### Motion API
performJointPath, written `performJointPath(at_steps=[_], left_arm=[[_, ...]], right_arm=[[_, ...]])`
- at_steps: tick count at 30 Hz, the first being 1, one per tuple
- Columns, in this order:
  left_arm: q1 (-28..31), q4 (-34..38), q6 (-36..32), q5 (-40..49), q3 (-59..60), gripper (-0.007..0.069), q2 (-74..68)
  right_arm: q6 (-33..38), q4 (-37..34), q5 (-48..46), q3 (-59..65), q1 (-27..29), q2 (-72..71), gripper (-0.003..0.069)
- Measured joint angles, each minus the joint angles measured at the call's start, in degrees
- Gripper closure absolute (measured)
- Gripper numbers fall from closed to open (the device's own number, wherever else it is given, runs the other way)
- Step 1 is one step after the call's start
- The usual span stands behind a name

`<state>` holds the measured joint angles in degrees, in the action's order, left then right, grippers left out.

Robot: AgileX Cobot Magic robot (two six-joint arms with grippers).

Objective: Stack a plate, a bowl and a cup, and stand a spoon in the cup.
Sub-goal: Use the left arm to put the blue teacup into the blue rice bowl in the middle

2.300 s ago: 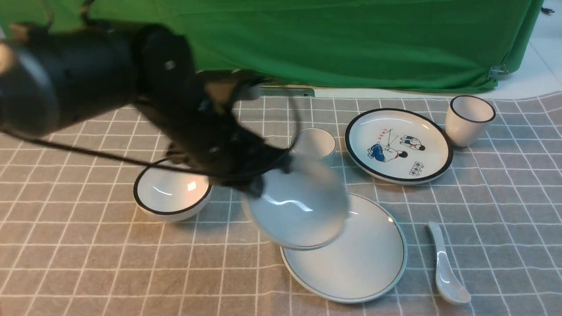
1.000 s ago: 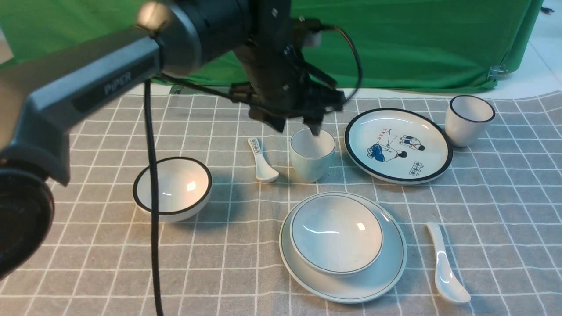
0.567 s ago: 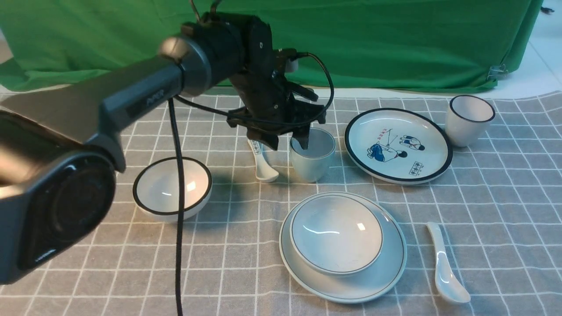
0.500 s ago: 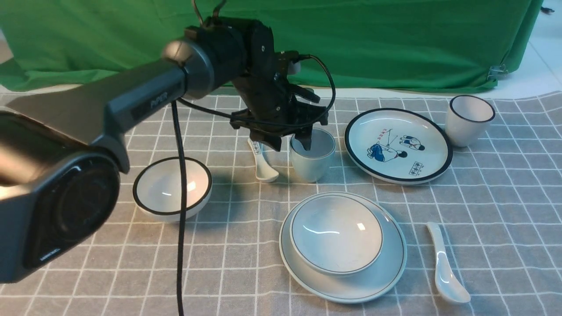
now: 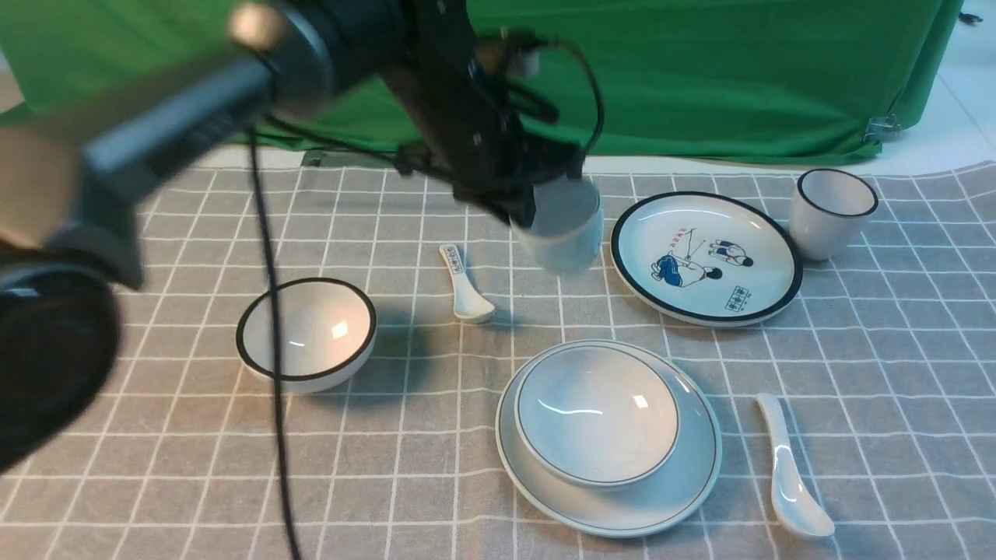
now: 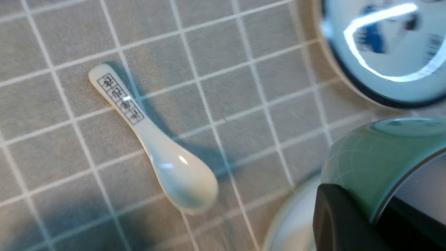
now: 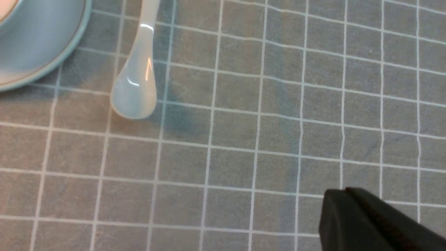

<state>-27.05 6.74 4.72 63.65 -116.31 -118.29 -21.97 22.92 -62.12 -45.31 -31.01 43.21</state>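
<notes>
The pale bowl (image 5: pixel 595 416) sits inside the plain plate (image 5: pixel 689 494) at the front centre. My left gripper (image 5: pixel 538 211) is shut on the rim of the small pale cup (image 5: pixel 562 229), one finger inside and one outside. It holds the cup in the air behind the stack. In the left wrist view the cup (image 6: pixel 373 157) is pinched at my left gripper (image 6: pixel 376 216). The plain white spoon (image 5: pixel 790 470) lies on the cloth right of the plate. It also shows in the right wrist view (image 7: pixel 134 83). My right gripper (image 7: pixel 348 209) is shut and empty above bare cloth.
A black-rimmed bowl (image 5: pixel 305 334) stands at the left. A small spoon with a patterned handle (image 5: pixel 467 284) lies mid-table. A cartoon plate (image 5: pixel 706 257) and a black-rimmed cup (image 5: pixel 831 210) stand at the back right. Green cloth hangs behind.
The bowl was set on the plate. My left gripper then came down over the cup, shut on its rim, and has lifted it off the cloth, slightly rightward.
</notes>
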Motion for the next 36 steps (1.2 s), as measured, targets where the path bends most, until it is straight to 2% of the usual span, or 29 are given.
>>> performJointPath(at_steps=[6,10,16,25,29,33,36], left_arm=[[-6.0,-1.8,-0.5,5.0,6.3,0.0595,5.4],[-9.2,-1.8,-0.5,0.5,14.0,0.0595,3.9],[-9.6,-1.5,-0.2,-4.6,17.3,0.0595,1.6],[-9.6,-2.5,-0.1,-5.0,17.3,0.0587,-0.5],[-9.6,-2.4,-0.1,-5.0,17.3,0.0531,-0.6],[-9.6,-2.6,-0.3,-3.7,16.2,0.0388,-0.1],[-9.6,-2.8,-0.3,-1.6,13.5,0.0322,1.0]], right_arm=[[0.0,-0.1,2.7,0.0,0.0,0.0,0.0637],[0.0,-0.1,2.8,0.0,0.0,0.0,0.0637],[0.0,-0.1,2.9,0.0,0.0,0.0,0.0637],[0.0,-0.1,2.9,0.0,0.0,0.0,0.0634],[0.0,-0.1,3.4,0.0,0.0,0.0,0.0631],[-0.1,-0.1,4.8,-0.8,0.0,1.5,0.0627],[-0.1,-0.1,3.7,-3.2,0.0,5.4,0.0636]])
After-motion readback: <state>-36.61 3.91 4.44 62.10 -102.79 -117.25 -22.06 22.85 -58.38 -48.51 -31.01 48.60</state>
